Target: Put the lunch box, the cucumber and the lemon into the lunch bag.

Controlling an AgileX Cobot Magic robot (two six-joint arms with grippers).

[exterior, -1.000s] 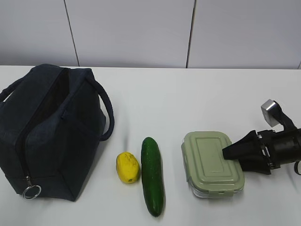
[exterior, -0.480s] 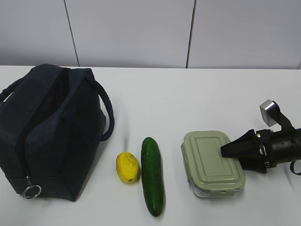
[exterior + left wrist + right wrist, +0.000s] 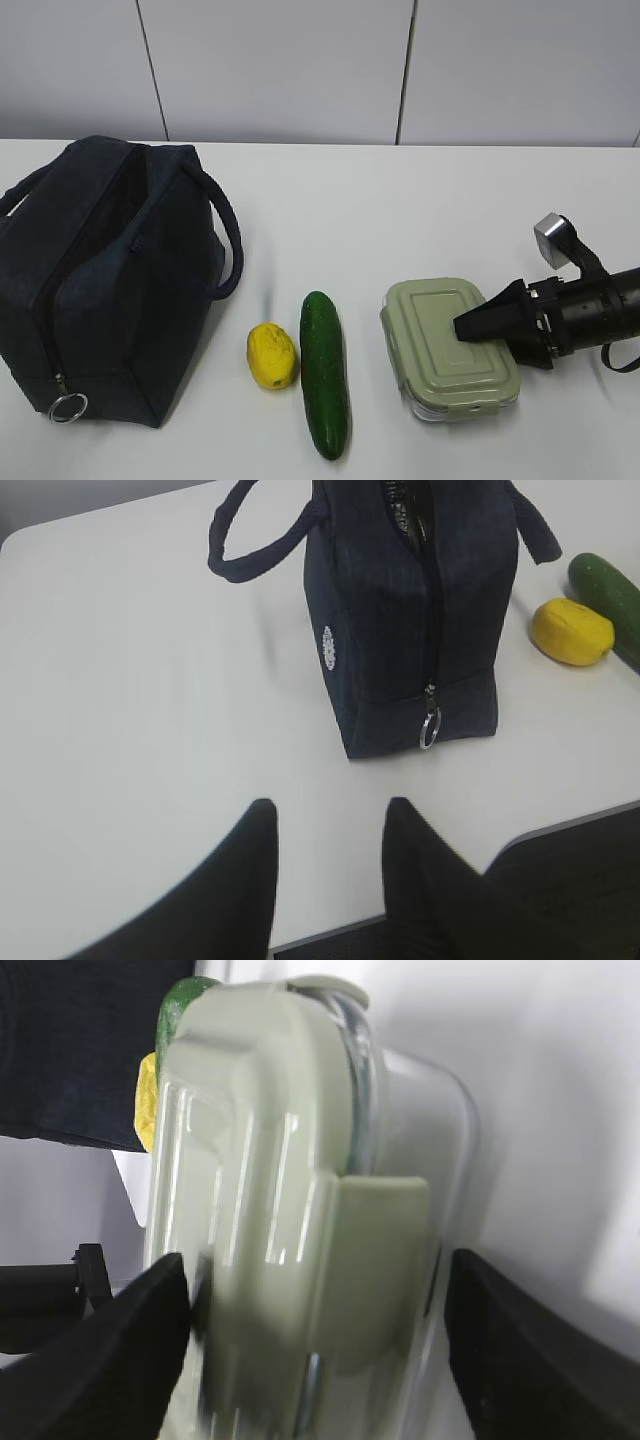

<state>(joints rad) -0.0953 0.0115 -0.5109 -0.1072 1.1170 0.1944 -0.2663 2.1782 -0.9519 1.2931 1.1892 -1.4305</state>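
Lying level — right gripper (image 3: pixel 470 326) fingers astride lunch box (image 3: pixel 445 345).

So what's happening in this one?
The right gripper, open wide, is reaching in from the right with one of its fingers on each side of the lunch box, which sits on the table; they have not closed on it. The cucumber and lemon lie side by side, untouched, beside the unzipped lunch bag. The left gripper is partly open and empty, near the bag's zipper end. Nothing is packed yet.
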